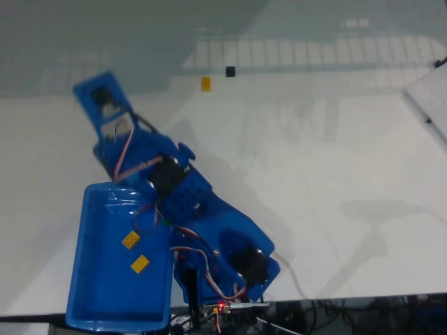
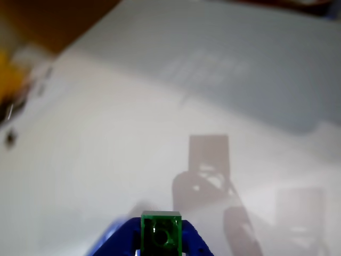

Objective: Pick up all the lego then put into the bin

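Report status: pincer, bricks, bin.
Pincer shut on green brick. Two yellow bricks in bin; yellow and black on table. Nothing blocking.

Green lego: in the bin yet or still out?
Out. In the wrist view the green lego sits clamped between the gripper's jaws above the white table; the bin holds two yellow bricks.

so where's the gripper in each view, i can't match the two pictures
Fixed view: the gripper is at upper left, blurred, just beyond the far end of the bin.
Wrist view: the gripper is at bottom centre, closed on the green lego.
Shared landmark: the faint gridded light patch on the white table.
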Robot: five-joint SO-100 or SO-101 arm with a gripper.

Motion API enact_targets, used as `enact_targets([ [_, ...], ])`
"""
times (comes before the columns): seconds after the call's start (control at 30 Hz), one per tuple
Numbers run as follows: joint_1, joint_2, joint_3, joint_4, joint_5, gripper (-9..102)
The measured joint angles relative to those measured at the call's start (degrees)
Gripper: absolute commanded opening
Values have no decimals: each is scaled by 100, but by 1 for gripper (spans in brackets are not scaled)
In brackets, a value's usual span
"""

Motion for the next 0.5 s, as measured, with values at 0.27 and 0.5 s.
enact_targets([
  [0.27,-1942,1020,316,1749,-211,6],
  [0.5,-2549,870,343,2628,-325,31],
])
